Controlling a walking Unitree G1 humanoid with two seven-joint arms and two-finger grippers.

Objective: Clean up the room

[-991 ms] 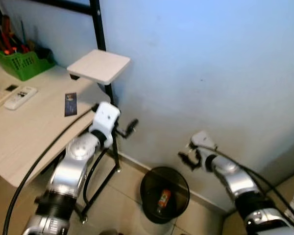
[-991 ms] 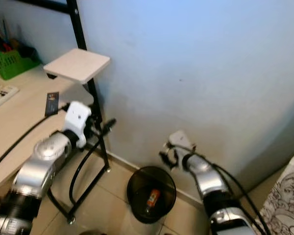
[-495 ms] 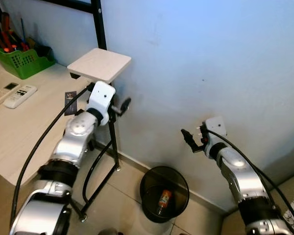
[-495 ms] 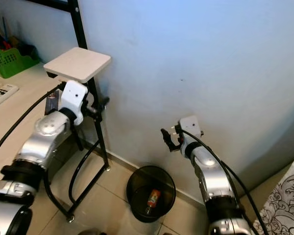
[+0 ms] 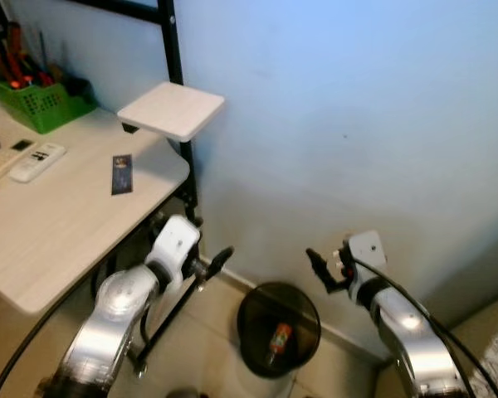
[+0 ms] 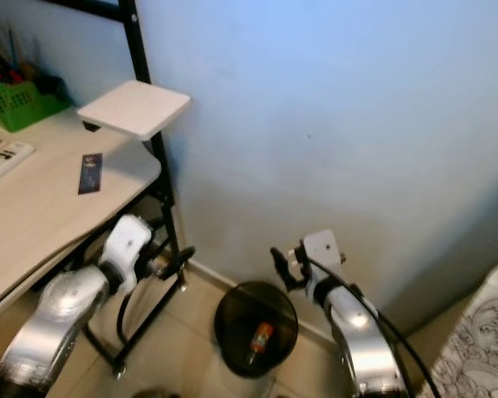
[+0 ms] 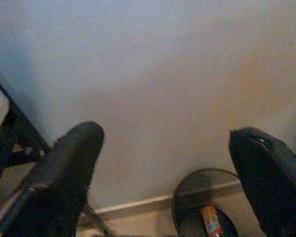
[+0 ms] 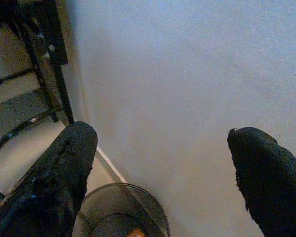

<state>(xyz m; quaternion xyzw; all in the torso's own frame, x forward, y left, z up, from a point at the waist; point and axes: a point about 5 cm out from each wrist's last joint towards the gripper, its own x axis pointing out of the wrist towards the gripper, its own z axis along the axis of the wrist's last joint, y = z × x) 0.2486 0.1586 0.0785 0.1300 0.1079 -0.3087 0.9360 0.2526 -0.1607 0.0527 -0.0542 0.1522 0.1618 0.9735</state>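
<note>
Trash first: your black bin (image 5: 278, 330) stands on the floor against the blue wall (image 5: 357, 108), with one small orange item (image 5: 276, 338) lying inside it — that much looks done. Your left gripper (image 5: 218, 259) hangs below the desk edge with fingers spread and empty; your right gripper (image 5: 322, 269) hovers to the right of the bin, fingers likewise spread, holding nothing. Left to judge: the desk (image 5: 58, 224) carries a dark card (image 5: 121, 174), two remotes (image 5: 35, 162) and a green basket (image 5: 40, 103) of tools — you'd likely sort those next.
</note>
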